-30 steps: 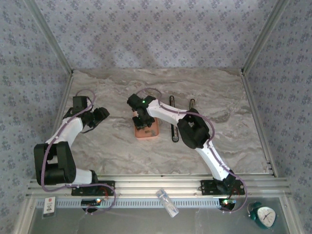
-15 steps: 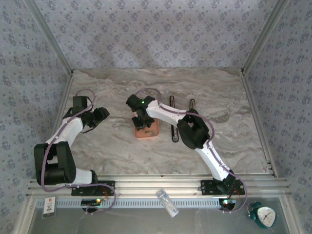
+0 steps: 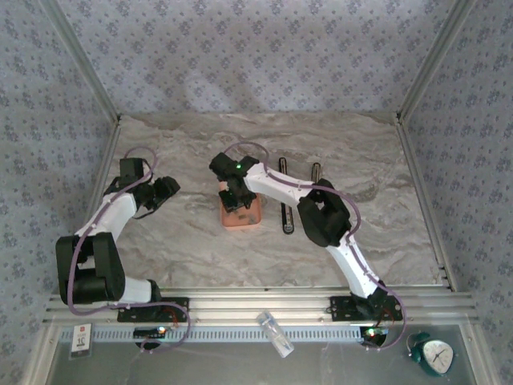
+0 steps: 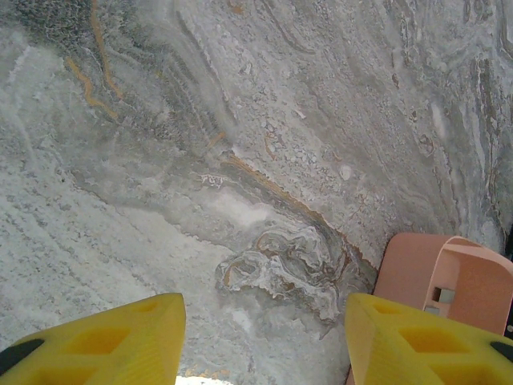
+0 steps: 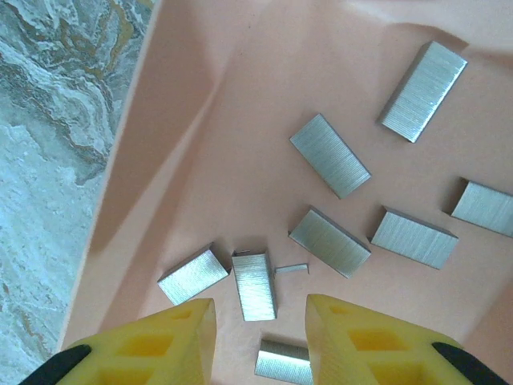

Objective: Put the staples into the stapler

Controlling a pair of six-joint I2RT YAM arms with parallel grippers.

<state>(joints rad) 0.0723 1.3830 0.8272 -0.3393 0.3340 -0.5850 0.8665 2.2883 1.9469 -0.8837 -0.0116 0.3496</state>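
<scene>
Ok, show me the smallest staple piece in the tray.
The thin sliver of staples in the salmon tray, beside the strip on its left; every other piece is a broad block.

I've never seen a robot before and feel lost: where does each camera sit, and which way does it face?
Top external: above and behind the robot, looking down at the marble table; left arm, right arm and salmon tray show.
Left wrist: on the left arm, facing down at marble; yellow left fingers at bottom, tray corner right.
Right wrist: on the right arm, looking into the tray at the staples; right fingers below.
Shared: all three see the tray.
</scene>
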